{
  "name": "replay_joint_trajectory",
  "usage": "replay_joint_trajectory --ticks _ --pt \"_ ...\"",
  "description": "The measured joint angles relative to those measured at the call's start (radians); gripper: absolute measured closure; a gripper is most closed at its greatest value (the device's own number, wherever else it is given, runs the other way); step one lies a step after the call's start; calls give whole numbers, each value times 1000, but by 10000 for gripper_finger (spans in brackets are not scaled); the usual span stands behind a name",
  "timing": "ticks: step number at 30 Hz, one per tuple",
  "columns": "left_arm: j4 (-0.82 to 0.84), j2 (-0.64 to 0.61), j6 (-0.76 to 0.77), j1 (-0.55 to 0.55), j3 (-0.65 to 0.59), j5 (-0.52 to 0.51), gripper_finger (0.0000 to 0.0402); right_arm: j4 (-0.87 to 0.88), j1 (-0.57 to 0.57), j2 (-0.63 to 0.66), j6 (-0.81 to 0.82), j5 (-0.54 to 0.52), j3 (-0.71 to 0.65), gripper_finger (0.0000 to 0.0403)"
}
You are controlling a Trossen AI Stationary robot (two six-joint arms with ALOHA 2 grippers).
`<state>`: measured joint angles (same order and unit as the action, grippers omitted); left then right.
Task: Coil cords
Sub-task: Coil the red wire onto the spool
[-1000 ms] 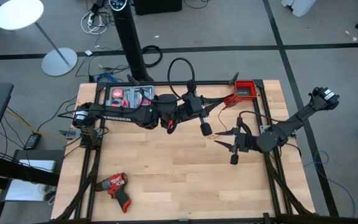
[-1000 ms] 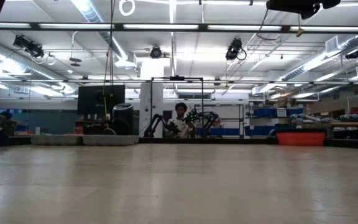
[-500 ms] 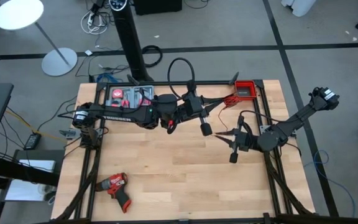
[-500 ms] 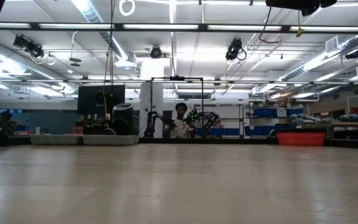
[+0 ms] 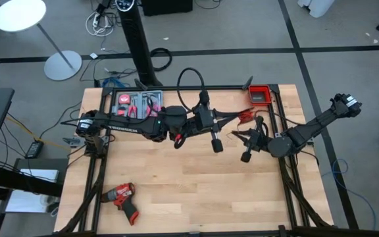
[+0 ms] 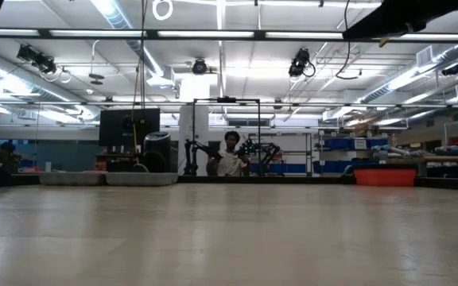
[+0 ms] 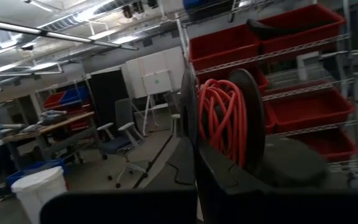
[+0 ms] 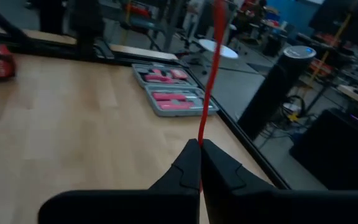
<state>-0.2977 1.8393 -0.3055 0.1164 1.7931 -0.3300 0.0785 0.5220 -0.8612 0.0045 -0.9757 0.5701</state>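
The red cord shows as a bunch of coiled loops (image 7: pixel 222 118) at my left gripper (image 5: pixel 237 116), which is shut and held high over the table's far right part. From there one strand (image 8: pixel 209 74) runs straight to my right gripper (image 8: pixel 199 144), which is shut on it. In the high view my right gripper (image 5: pixel 241 135) stands just on the near side of my left one. Bits of red wire (image 5: pixel 245 116) show between the two. My left gripper has the red loops (image 7: pixel 211 124) bunched against its shut fingers (image 7: pixel 248 118), clear of the table. The fingers point about level toward the table's right side. Whether the loops are pinched or wound around the fingers cannot be told. My right gripper pinches a single strand of the red wire (image 8: pixel 201 138) between its two fingertips. The fingers lie roughly level, pointing toward the table's far left. The strand leaves the tips and runs taut up and away, clear of the table.
A grey tool case (image 5: pixel 137 102) lies at the far left and a red bin (image 5: pixel 260 96) at the far right edge. A red drill (image 5: pixel 122 196) lies near the front left. The wooden table (image 5: pixel 176 178) is bare in the middle. A person (image 6: pixel 229 161) sits far behind.
My right gripper has shut on the red wire. It was open with its fingers spread a second ago. Its wrist has also turned, swinging the fingers toward the table's far edge and my left gripper.
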Motion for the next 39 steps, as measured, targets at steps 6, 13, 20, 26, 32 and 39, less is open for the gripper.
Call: replay_joint_trajectory --ticks 6,13,20,26,32,39 --pt "15 0 2 46 0 -31 401 58 -41 77 -16 0 0 402" --pt "266 0 3 116 0 -238 401 261 4 226 68 -48 0 403" --pt "492 8 78 135 -19 -391 401 350 40 313 100 -124 0 403" --pt "572 6 103 135 -19 -327 401 352 34 348 48 -143 17 403" --pt "698 13 159 130 -19 -323 402 345 34 344 50 -136 59 403" --pt "749 68 245 132 -17 -417 402 225 34 272 95 24 70 403"
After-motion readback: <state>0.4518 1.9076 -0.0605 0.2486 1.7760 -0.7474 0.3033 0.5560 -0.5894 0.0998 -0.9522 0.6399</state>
